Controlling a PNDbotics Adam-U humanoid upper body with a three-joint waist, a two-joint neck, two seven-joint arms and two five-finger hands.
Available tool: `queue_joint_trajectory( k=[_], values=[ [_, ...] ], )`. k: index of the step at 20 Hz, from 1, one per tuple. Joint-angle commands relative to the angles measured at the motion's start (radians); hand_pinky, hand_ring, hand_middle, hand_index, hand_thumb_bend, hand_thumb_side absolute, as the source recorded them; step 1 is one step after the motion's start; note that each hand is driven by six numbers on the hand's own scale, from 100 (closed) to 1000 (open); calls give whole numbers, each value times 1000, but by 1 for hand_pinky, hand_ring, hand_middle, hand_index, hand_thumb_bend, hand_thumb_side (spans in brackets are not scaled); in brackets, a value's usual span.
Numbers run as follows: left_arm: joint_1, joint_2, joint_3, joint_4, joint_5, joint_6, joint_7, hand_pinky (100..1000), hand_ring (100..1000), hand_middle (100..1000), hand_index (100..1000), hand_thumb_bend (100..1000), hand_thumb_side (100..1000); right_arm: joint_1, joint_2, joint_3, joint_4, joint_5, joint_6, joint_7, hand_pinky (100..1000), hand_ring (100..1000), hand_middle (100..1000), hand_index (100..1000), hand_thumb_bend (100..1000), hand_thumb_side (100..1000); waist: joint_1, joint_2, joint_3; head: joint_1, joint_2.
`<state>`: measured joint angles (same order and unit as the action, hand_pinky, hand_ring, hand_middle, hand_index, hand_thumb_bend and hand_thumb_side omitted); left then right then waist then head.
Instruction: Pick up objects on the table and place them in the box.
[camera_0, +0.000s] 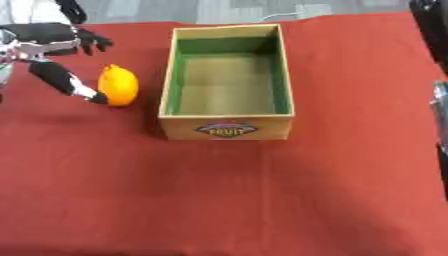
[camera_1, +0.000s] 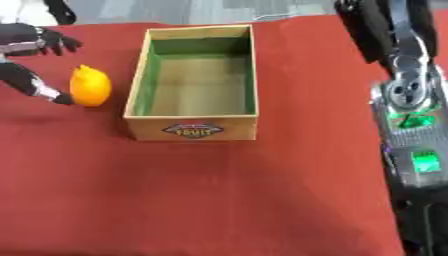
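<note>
Your left hand (camera_0: 54, 52) is at the far left of the red table (camera_0: 262, 200), spread wide around the lemon (camera_0: 118, 85) — thumb tip touching its near-left side, fingers curled past its far end, not closed on it. The lemon lies on the cloth just left of the box (camera_0: 227, 125), apart from its wall, long axis running near-far, pointed tip at the far end. The box sits open, label on its near wall. Right arm (camera_1: 407, 100) runs along the right edge — hand state can't be told.
</note>
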<state>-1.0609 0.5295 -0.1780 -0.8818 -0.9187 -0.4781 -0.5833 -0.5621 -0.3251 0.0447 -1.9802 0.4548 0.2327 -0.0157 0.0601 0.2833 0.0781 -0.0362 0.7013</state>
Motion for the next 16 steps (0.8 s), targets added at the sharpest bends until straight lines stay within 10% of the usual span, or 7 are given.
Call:
queue_joint_trajectory(
  k=[1,16],
  values=[
    [-33,-3,12,25,-35,8,8,728,785,833,1000,713,677,-9,-17,0,-20,-7,-2,3,814,843,641,857,182,1000,0,-18,-2,9,-11],
    [-93,-76,95,195,-300,97,98,707,788,837,1000,674,658,-16,-20,6,-20,-16,-6,5,816,845,638,857,188,1000,9,0,-26,30,-20]
  ],
)
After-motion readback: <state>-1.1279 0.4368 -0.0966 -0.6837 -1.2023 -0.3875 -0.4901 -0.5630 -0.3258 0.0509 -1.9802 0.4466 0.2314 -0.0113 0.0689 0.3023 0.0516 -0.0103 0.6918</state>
